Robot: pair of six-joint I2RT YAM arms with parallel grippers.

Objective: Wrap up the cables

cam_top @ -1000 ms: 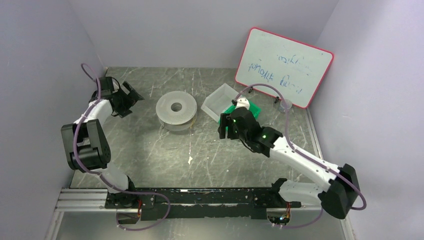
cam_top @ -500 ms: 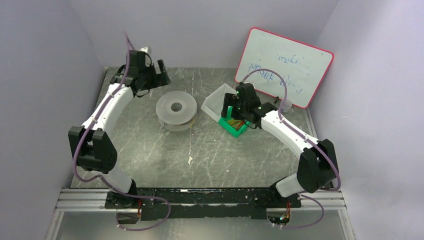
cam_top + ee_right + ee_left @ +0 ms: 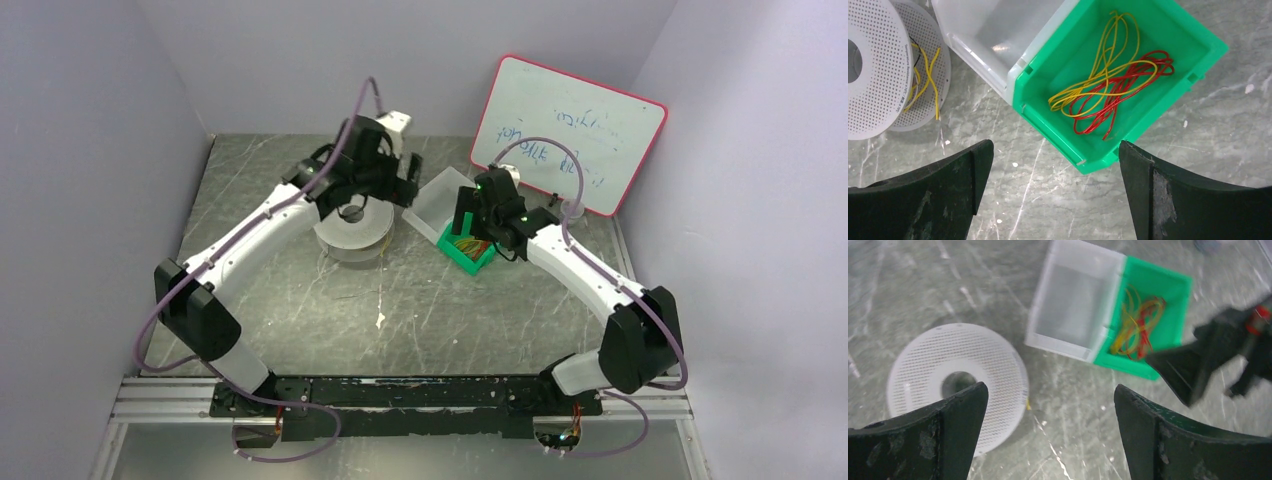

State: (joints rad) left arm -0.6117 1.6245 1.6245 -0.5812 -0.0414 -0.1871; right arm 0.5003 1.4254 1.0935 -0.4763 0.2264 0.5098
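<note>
Left arm (image 3: 270,215) has swung in from the far-left side of the tabletop (image 3: 300,290) within the last second. Left fingers (image 3: 943,435) now hang above the white perforated spool (image 3: 983,355), spread wide, nothing held. Right arm (image 3: 575,262) has barely shifted in the last half second. Right fingers (image 3: 1168,200) hover over the green bin (image 3: 1178,30), likewise wide apart and empty. Cables (image 3: 1113,95): a loose tangle of yellow and red strands on the bin floor, untouched. A further yellow strand (image 3: 923,75) with a thin black one beside it lies at the spool, seemingly between its two discs; wound or merely draped, cannot tell. Clear bin (image 3: 983,25) sits flush against the green one. Reading: both arms are now over the work zone, the right placed to pick from the bin, the left to steady or feed at the spool. No grasp yet, and wrapping of the binned strands is not begun. The strands are limp and intertwined, so a single pick may drag neighbours out with it.
</note>
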